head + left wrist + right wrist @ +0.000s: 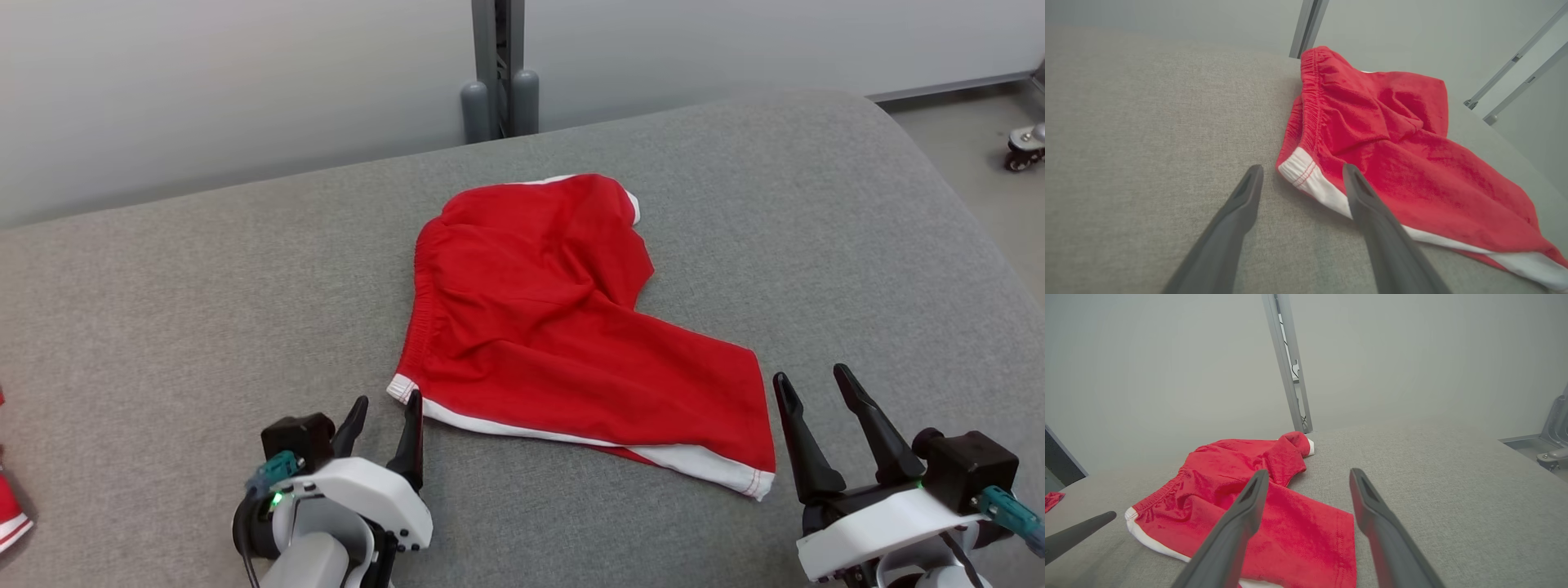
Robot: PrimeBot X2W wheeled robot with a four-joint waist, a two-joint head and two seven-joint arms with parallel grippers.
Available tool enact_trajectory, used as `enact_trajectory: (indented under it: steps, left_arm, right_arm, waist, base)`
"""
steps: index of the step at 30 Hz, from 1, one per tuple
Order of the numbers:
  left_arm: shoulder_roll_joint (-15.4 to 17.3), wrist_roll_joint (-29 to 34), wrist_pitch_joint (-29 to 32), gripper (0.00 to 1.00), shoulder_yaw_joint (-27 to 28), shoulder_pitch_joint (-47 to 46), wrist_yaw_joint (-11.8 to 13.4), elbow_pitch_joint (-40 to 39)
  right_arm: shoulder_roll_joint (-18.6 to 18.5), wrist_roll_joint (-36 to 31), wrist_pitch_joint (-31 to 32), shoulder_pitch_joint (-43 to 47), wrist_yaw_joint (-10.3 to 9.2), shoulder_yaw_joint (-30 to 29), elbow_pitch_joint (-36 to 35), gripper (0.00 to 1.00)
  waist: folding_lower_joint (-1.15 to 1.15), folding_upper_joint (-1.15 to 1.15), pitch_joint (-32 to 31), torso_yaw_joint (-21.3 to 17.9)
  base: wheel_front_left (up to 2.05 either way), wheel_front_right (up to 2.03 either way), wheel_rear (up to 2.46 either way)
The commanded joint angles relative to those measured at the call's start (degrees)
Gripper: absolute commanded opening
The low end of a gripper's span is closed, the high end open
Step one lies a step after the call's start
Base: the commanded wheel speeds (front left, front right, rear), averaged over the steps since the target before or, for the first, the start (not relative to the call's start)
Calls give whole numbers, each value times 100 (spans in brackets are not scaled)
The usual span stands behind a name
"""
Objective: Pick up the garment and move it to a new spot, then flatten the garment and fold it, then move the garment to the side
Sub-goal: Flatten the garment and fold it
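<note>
The garment (563, 318) is a pair of red shorts with white trim, lying rumpled on the grey padded table (163, 310), waistband to the left and one leg stretched toward the lower right. My left gripper (384, 408) is open just below the garment's near left corner, with nothing between its fingers. In the left wrist view the left gripper (1302, 171) frames the white-trimmed corner of the garment (1400, 139). My right gripper (812, 380) stands open just right of the leg's hem. In the right wrist view the right gripper (1308, 475) hovers beside the garment (1257, 510), holding nothing.
Another red and white cloth (10, 506) lies at the table's left edge. A grey post (498, 65) stands behind the table's far edge. A wheeled base (1024, 147) sits on the floor at the far right. The table drops off at the right.
</note>
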Motion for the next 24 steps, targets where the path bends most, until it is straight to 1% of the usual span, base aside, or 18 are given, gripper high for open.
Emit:
enact_trajectory:
  steps: [1,7,11,12,13,16,21,24]
  left_arm:
    - [28,-92,4,100,-27,-221,41,146]
    - [31,-459,29,100,-152,-655,60,744]
    - [30,-584,23,100,-279,-939,80,1239]
    - [29,-617,41,88,-310,-987,58,1322]
    - [29,-637,41,0,-344,-1036,36,1402]
    - [33,-712,-14,0,-368,-1143,-17,1597]
    - [35,-779,-121,0,-298,-1170,-57,1731]
    - [52,-790,-154,0,-209,-1039,-104,1776]
  right_arm:
    - [-29,-79,-26,-38,-1,-23,33,100]
    - [5,-150,-121,-97,-1,19,109,100]
    - [36,-180,-166,-125,-1,12,141,100]
    - [40,-180,-174,-136,-1,12,150,100]
    - [44,-180,-168,-147,-1,11,154,100]
    - [59,-189,-193,-146,-1,-19,172,100]
    - [77,-206,-217,-81,-1,-101,207,100]
    - [75,-217,-218,-46,-1,-110,240,100]
  waist:
    - [0,0,74,-73]
    - [0,0,186,-211]
    - [0,0,243,-273]
    - [0,0,252,-279]
    - [0,0,259,-283]
    - [0,0,261,-268]
    - [0,0,199,-112]
    - [0,0,114,64]
  base:
    - [0,0,0]
    - [0,0,0]
    - [0,0,0]
    - [0,0,0]
    - [0,0,0]
    - [0,0,0]
    - [0,0,0]
    - [0,0,0]
